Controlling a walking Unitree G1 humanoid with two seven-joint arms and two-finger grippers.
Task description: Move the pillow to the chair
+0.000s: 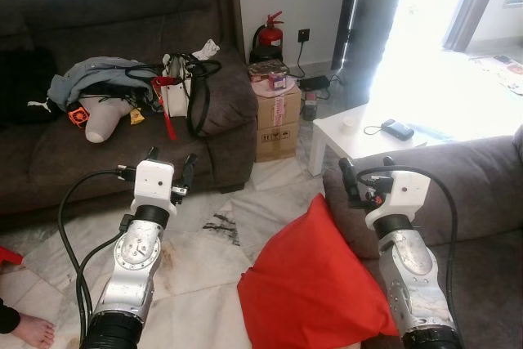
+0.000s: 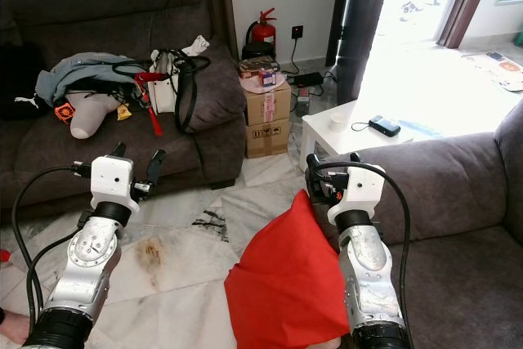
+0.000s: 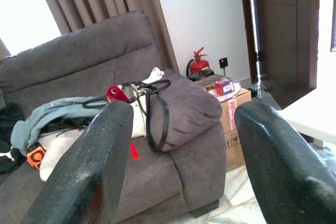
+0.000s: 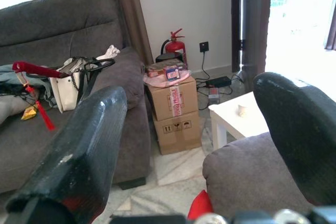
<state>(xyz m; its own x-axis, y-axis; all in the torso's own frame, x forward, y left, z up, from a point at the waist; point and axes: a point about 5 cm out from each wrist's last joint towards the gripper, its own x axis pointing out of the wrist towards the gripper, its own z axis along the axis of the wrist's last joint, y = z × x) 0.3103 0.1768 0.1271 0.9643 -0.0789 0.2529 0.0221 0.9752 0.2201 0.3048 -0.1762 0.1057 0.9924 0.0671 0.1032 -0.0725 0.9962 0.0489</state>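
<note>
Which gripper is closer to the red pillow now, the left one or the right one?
Right. The right gripper is open just above the red pillow's top corner, by the chair armrest. The left gripper is open farther off, over the floor.

Pillow [image 1: 315,279] is held up by a person's hand, in front of the chair [image 1: 474,194]. Sofa [image 1: 122,87] sits ahead on the left, boxes [image 1: 278,124] just right of it.

Head stereo pair looks forward and down at both arms. Each wrist camera looks level along its own fingers. All share the sofa [image 1: 122,120] and stacked boxes [image 4: 176,111].
</note>
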